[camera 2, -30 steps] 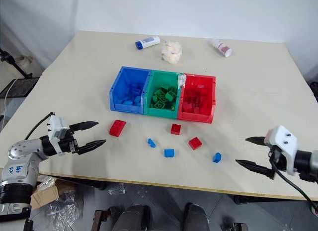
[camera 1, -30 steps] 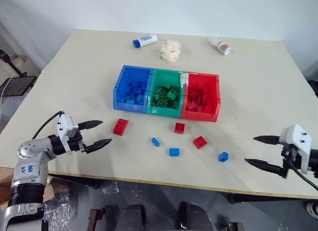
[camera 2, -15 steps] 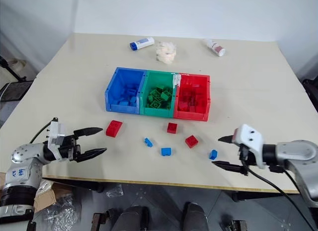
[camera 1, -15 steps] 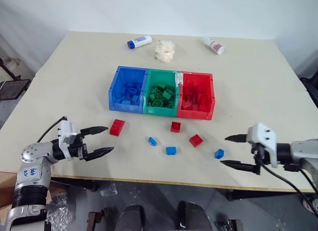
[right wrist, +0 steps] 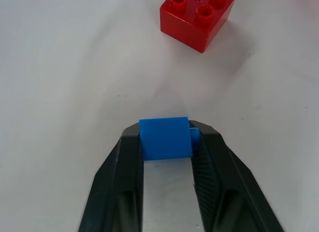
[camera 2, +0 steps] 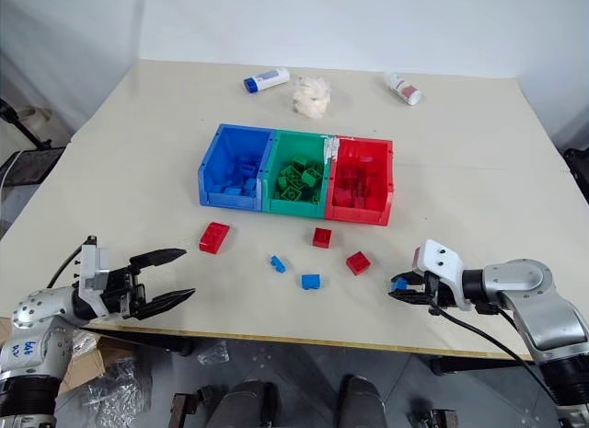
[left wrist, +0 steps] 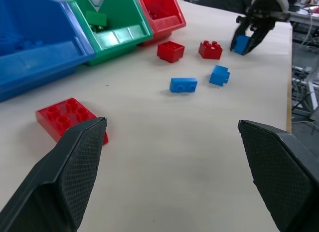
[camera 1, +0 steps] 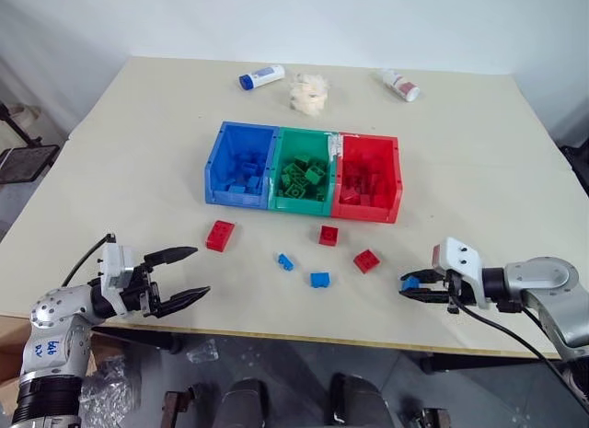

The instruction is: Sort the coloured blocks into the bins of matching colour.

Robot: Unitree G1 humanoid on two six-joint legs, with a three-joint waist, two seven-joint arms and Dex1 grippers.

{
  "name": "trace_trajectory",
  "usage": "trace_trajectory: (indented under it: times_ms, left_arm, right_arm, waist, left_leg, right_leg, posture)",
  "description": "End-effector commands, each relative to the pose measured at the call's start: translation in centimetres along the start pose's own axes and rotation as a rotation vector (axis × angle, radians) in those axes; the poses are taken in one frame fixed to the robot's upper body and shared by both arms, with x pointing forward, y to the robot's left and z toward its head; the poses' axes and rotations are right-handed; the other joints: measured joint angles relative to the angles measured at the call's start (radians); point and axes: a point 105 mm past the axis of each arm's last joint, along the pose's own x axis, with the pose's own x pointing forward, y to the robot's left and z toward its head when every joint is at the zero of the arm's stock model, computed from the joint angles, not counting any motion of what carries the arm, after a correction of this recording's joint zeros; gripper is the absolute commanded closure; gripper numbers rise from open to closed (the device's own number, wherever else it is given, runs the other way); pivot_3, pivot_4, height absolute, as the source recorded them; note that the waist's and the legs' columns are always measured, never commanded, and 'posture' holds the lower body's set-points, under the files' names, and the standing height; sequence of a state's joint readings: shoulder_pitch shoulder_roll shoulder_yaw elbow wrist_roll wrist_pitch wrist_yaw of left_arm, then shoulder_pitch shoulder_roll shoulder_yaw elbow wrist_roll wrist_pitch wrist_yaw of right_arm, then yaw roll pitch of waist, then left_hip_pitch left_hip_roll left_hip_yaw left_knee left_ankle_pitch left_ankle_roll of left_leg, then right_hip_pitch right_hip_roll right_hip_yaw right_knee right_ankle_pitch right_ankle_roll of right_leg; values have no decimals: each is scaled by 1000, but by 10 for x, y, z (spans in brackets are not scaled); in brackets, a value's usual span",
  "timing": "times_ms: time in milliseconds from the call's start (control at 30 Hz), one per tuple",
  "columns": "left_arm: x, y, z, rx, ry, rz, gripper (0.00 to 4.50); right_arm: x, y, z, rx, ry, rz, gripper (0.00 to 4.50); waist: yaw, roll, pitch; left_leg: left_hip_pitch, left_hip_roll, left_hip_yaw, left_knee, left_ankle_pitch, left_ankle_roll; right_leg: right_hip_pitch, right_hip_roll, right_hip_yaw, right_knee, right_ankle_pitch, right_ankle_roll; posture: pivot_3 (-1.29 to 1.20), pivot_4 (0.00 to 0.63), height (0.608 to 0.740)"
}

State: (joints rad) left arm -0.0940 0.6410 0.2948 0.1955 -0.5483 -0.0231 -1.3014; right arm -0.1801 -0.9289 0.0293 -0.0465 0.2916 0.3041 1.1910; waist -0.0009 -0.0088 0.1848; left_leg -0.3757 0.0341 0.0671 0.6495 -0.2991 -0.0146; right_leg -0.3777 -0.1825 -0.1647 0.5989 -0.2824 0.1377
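Jaws of right gripper (right wrist: 167,142) pinch smooth, square-faced blue block (right wrist: 165,137)

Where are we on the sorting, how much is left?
Done: all three bins already hold blocks. In hand: right gripper is shut on a blue block. Left on the table: three red blocks and two blue ones. Left gripper is open, holding nothing.
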Motion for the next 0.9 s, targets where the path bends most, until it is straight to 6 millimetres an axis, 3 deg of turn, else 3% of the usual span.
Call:
trace_trajectory:
  times_ms: [33, 200, 333, 467, 600, 700, 900]
  left_arm:
    - [2, 1, 9, 30, -40, -4, 0]
    - [6, 5, 9, 36, -48, -8, 0]
    - [16, 11, 10, 48, -62, -31, 0]
    - [24, 19, 12, 72, -77, -32, 0]
    - [31, 22, 12, 86, -90, -39, 0]
    - [34, 24, 12, 93, -94, -43, 0]
    - [37, 27, 14, 108, -93, -45, 0]
  right_arm:
    - [-3, -5, 19, -35, -78, -37, 3591]
    - [0, -10, 48, -53, -178, -76, 3591]
    - [19, -16, 106, -85, -355, -119, 3591]
    - [50, -22, 151, -120, -445, -127, 3591]
    - [76, -24, 184, -135, -514, -113, 3591]
    - [94, -24, 207, -152, -565, -99, 3591]
    - [134, -28, 257, -178, -650, -100, 3591]
  waist:
    - [0, 0, 0]
    - [-2, 0, 0]
    - [-5, 0, 0]
    - [-6, 0, 0]
    - [-5, 0, 0]
    - [-6, 0, 0]
    - [-32, 0, 0]
  left_leg:
    - [0, 0, 0, 0, 0, 0]
    - [0, 0, 0, 0, 0, 0]
    - [0, 0, 1, 1, 0, 0]
    - [0, 1, 2, 1, 0, -1]
    - [-3, 0, 3, 0, 0, -1]
    - [-15, 0, 4, 4, 0, -1]
    - [-15, 0, 4, 5, 1, -1]
  right_leg:
    - [0, 0, 0, 0, 0, 0]
    - [0, 0, 0, 0, 0, 0]
    - [-1, 0, 1, 1, 0, 0]
    - [-3, 1, 2, 4, 1, -1]
    - [-7, 1, 3, 4, 1, -1]
    - [-18, 1, 3, 8, 1, -1]
    - [-18, 1, 4, 10, 1, -1]
  posture:
    - [0, 150, 740]
    - [0, 150, 740]
    - [0, 150, 740]
    - [0, 150, 740]
    - [0, 150, 740]
    - [0, 150, 740]
    - [0, 150, 740]
